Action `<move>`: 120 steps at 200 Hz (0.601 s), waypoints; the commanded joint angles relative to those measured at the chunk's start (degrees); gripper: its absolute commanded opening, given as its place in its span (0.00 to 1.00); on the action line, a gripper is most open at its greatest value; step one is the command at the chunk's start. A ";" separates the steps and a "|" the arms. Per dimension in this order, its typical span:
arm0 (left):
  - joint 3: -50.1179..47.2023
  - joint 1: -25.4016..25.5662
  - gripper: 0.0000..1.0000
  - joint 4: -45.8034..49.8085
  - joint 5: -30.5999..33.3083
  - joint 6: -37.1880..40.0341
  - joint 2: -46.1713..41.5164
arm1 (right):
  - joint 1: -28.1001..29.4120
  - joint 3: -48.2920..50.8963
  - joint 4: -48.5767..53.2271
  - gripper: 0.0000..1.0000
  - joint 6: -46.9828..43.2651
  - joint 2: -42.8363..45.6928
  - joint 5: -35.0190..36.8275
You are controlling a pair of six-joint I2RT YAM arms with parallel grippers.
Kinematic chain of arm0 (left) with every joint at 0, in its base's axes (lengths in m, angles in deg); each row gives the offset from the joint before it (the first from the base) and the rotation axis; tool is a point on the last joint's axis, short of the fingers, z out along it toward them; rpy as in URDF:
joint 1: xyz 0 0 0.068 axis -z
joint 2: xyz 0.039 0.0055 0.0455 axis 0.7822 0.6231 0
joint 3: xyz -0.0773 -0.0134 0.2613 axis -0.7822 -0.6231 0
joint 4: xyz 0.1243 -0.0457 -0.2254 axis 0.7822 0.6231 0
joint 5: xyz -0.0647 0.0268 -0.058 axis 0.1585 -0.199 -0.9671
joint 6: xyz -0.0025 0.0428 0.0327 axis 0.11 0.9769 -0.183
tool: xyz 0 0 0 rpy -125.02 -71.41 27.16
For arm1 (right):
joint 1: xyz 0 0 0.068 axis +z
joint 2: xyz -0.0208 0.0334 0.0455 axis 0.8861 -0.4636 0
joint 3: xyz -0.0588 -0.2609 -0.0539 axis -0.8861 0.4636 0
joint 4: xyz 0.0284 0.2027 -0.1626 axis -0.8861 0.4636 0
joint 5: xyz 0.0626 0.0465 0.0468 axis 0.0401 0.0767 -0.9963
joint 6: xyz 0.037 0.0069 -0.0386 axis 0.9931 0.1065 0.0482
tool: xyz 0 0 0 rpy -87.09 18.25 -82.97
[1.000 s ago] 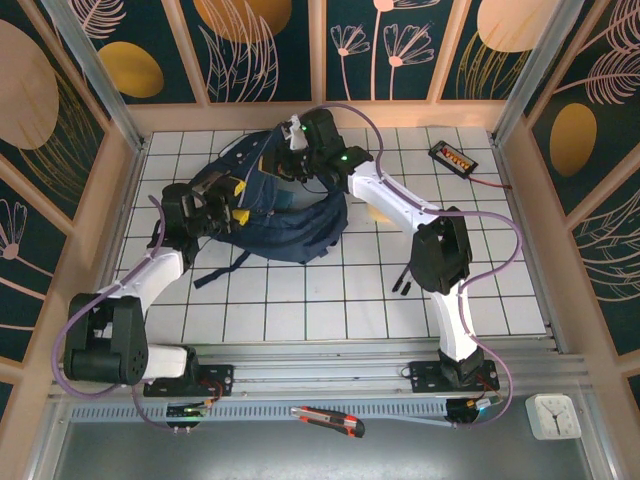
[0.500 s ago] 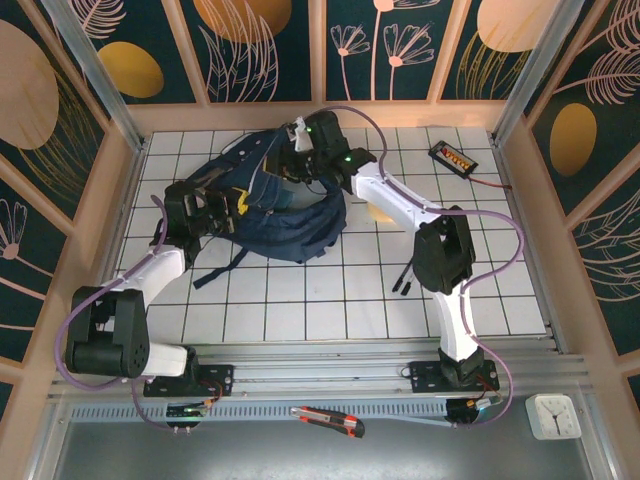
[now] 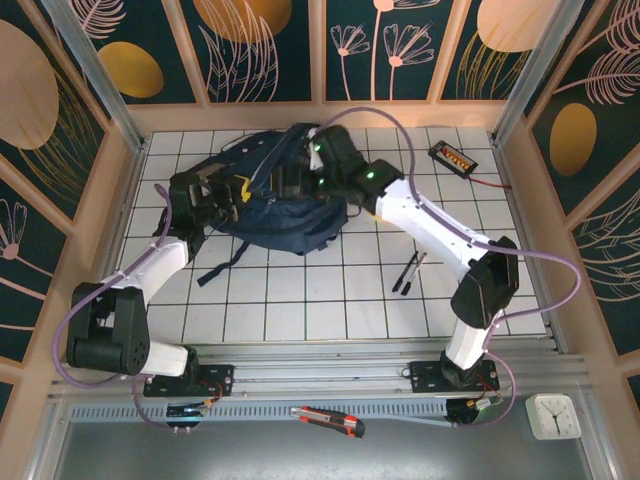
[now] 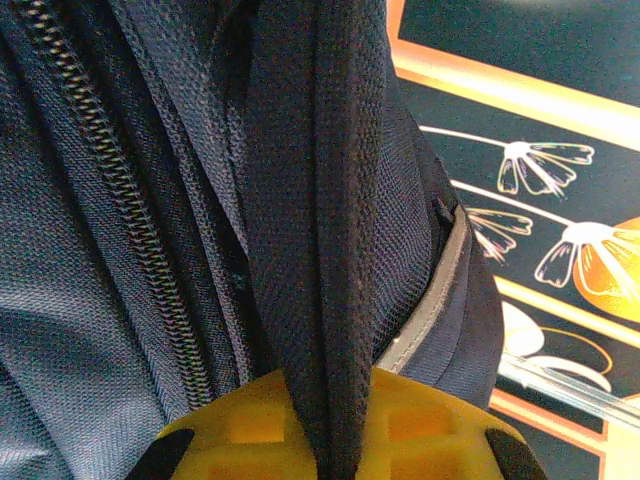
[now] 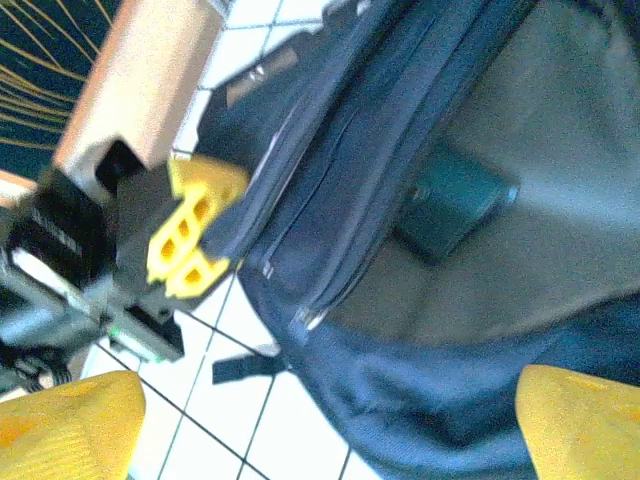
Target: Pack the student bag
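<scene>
Bag: large dark navy fabric backpack (image 3: 300, 225), far-left on the white tiled surface (image 3: 330, 300), long axis running left-right.
Left end effector (image 4: 328, 425): pinching the bag's zip-edge fold.
Right end effector (image 5: 325, 425): fingers spread, directly over the opening and nearer to it.
Inside: perhaps a dark teal case (image 5: 450, 200).

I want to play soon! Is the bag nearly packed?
Looks done: the big dark navy fabric backpack is open with a dark teal flat thing inside. In hand: the left gripper pinches its edge; the right gripper hovers open above. Left: two black pens on the white tiled table.
</scene>
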 commanded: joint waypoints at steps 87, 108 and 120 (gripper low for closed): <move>7.76 4.03 0.00 -3.60 4.64 -1.42 1.75 | 7.27 -10.42 8.69 0.72 6.95 -13.68 24.25; 6.97 4.19 0.00 -4.11 4.64 -1.96 1.45 | 6.64 -13.12 8.63 0.69 7.33 -15.60 22.74; 6.53 4.23 0.00 -4.61 4.73 -2.37 1.28 | 6.54 -15.98 9.98 0.69 7.62 -17.48 22.73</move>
